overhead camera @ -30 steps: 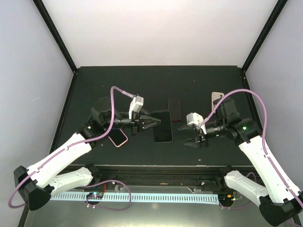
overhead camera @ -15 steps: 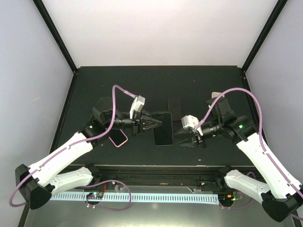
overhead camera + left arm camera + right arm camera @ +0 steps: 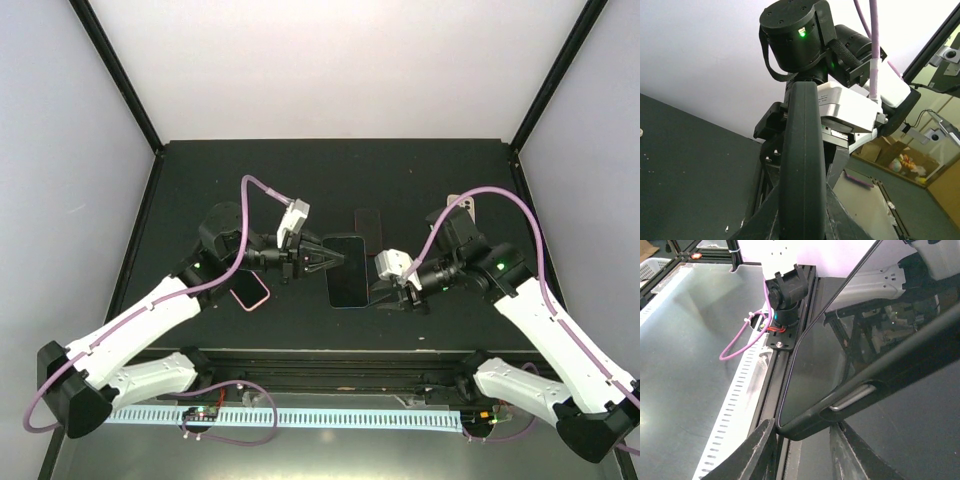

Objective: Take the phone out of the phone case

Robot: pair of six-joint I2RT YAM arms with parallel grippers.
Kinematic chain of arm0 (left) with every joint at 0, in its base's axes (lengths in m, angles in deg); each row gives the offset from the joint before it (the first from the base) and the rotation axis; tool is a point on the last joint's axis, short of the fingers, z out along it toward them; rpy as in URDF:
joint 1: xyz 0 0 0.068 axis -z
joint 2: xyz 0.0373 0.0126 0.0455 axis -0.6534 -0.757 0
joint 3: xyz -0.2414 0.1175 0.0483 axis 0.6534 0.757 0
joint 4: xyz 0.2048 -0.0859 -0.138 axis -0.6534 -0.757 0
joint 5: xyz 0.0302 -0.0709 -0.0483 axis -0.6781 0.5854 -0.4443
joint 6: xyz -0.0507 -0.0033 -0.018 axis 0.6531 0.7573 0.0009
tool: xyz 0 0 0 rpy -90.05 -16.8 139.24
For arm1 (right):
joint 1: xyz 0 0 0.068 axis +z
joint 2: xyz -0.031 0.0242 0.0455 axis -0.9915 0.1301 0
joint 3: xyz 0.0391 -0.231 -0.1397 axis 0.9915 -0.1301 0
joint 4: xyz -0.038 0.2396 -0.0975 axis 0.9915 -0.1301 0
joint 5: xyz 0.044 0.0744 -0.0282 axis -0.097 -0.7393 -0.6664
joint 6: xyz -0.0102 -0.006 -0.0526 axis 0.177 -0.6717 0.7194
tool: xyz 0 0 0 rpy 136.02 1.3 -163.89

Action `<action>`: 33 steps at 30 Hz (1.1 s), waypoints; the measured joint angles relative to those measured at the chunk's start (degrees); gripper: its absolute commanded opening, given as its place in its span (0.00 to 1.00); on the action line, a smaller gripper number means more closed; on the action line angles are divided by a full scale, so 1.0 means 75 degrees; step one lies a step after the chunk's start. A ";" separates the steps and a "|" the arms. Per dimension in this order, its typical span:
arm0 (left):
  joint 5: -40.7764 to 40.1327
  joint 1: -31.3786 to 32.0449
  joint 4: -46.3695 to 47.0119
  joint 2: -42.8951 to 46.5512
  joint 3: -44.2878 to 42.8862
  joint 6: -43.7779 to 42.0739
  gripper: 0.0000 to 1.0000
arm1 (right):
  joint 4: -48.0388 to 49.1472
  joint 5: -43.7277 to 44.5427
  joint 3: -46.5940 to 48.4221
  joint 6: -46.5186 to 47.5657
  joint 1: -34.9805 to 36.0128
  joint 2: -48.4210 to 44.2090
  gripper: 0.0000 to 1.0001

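My left gripper (image 3: pixel 330 260) is clamped on the left edge of the phone case (image 3: pixel 346 272), steadying it mid-table between my arms. That leaves my right gripper (image 3: pixel 386 291) free to work at the near right corner. The phone (image 3: pixel 835 345) sits inside the case, not yet out. My right fingers (image 3: pixel 760 445) straddle that corner, but I cannot tell whether they pinch it. My left wrist camera shows the case only edge-on, and the spot where my fingertips meet it is cut off.
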State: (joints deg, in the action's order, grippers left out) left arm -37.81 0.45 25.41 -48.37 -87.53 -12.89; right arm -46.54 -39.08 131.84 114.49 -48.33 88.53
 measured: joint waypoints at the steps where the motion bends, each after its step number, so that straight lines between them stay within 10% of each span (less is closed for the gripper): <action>1: 0.0026 -0.0006 0.0035 -0.0029 0.0003 0.0035 0.02 | 0.0006 0.0035 -0.0009 0.0015 0.0015 0.0000 0.30; 33: 0.0679 -0.0239 0.1128 -0.0411 0.0379 0.1046 0.02 | 0.0058 0.0831 -0.0026 0.1437 0.0198 0.0551 0.18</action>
State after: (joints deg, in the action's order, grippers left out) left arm -32.71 -1.34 33.87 -51.45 -84.69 -5.05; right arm -46.10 -32.86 131.65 125.26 -46.84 92.66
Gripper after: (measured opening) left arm 0.122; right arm 0.180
